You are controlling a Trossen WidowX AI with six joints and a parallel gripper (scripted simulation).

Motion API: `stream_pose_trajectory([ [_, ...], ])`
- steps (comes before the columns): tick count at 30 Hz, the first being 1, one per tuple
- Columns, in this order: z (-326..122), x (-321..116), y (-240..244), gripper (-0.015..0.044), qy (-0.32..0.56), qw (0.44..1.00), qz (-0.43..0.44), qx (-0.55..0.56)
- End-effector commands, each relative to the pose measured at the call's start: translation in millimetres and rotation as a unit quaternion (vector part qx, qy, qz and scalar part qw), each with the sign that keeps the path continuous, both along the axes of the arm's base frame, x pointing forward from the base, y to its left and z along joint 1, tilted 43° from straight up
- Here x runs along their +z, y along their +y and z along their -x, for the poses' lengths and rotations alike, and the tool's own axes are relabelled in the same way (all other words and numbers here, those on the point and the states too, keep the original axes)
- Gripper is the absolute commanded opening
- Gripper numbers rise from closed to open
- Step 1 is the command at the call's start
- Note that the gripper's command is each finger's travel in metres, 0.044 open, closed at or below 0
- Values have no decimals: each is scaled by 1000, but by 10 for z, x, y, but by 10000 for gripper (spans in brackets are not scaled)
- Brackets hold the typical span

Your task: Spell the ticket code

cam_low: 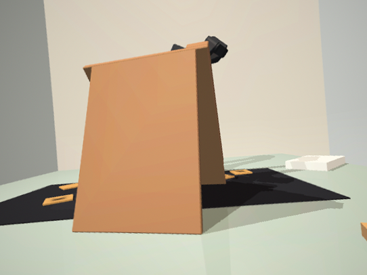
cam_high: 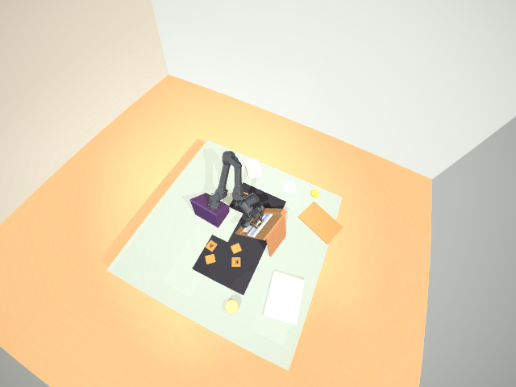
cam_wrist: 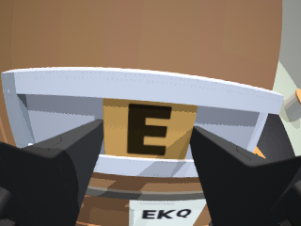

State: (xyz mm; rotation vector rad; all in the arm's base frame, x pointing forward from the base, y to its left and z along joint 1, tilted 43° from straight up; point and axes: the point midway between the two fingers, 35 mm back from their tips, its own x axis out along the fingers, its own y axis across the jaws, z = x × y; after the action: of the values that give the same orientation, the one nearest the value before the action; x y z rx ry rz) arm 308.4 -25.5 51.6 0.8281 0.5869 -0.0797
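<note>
My gripper [cam_high: 259, 220] [cam_wrist: 148, 129] is shut on the E tile [cam_wrist: 150, 129], one finger at each side. The tile stands upright inside the pale rail [cam_wrist: 141, 84], near its middle, with bare channel on both sides. The rail is on the sloping face of the brown board [cam_low: 141, 137] [cam_wrist: 141, 38]. The ticket [cam_wrist: 160, 222] below reads EKQ. On the front dark mat [cam_high: 229, 280] lie an A tile [cam_high: 211, 245], a K tile [cam_high: 236, 261] and two tiles whose letters are not visible [cam_high: 235, 247] [cam_high: 210, 259]. The arm partly hides another tile [cam_high: 246, 193].
A purple block [cam_high: 210, 213] is at the arm's base. An orange slab [cam_high: 320, 222] lies to the right of the board and a large white box [cam_high: 284, 297] beside the front mat. A yellow cylinder [cam_high: 230, 306] stands near the front mat; a smaller yellow one [cam_high: 314, 193] and two white items [cam_high: 253, 168] [cam_high: 289, 186] are at the back.
</note>
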Motion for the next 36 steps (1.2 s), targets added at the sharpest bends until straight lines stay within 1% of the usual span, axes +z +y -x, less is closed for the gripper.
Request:
stream_pose_trajectory([
  [1, -24, 40, 5, 0, -3, 1000, 0, -3],
  [36, -87, 190, 151, 0, -3, 1000, 0, -3],
])
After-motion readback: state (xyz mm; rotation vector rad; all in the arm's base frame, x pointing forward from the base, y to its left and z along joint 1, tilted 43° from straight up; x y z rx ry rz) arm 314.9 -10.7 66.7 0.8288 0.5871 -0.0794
